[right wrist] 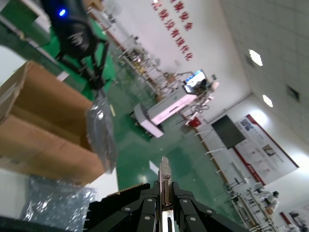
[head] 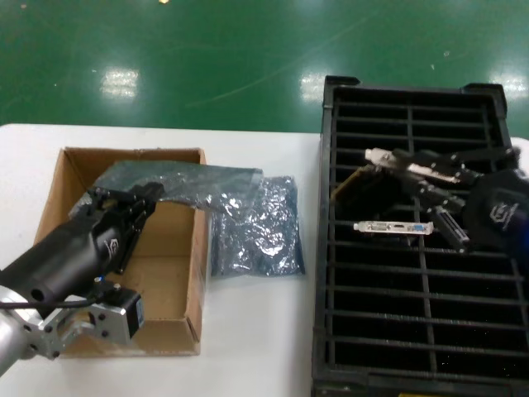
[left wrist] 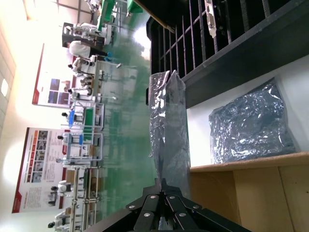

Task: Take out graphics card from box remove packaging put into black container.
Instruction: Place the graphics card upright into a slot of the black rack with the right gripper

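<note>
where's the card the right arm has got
In the head view, the graphics card hangs in the right pincer over the black container's far end.

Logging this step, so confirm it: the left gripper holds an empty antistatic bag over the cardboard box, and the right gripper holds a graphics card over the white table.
One thing is wrong. In the head view the right gripper holds the graphics card over the black container, not the white table. The left gripper does hold the packaging over the box.
</note>
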Controlling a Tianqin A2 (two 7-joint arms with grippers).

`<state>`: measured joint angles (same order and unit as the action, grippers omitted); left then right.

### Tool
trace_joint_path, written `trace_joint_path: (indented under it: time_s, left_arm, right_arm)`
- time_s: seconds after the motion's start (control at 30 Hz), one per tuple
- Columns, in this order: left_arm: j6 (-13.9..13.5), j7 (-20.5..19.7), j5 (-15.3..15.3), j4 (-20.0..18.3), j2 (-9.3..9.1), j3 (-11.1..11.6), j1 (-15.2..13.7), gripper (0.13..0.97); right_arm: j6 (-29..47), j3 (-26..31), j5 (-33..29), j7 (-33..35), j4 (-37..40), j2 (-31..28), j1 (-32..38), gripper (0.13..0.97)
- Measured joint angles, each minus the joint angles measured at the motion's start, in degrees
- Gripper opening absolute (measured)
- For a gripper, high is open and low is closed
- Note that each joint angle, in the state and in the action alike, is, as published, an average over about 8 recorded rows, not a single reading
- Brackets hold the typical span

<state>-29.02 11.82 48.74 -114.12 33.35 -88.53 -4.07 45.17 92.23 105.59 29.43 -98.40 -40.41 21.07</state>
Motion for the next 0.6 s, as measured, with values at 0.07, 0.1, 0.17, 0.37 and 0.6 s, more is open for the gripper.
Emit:
trace_joint_path:
  time_s: [0.07,0.1,0.17,0.37,0.6]
  left_arm:
    - [0.00,0.00,0.00,0.00,0.00,0.00,0.00,0.139]
    - [0.00,0.00,0.00,0.00,0.00,0.00,0.00,0.139]
    - [0.00,0.00,0.00,0.00,0.00,0.00,0.00,0.139]
    - [0.00,0.00,0.00,0.00,0.00,0.00,0.00,0.139]
    - [0.00,0.00,0.00,0.00,0.00,0.00,0.00,0.139]
  right_arm:
    - [-0.48,1.88,-1.73,0.26,1.39,0.41,1.69,0.174]
    - [-0.72,2.84,-2.61,0.43,2.14,0.69,2.58,0.174]
    - [-1.15,4.66,-4.26,0.85,3.62,1.36,4.33,0.174]
    - [-2.45,9.75,-9.29,1.11,7.85,3.52,9.13,0.174]
    - [-4.49,13.98,-14.70,-1.48,11.44,5.22,13.28,0.174]
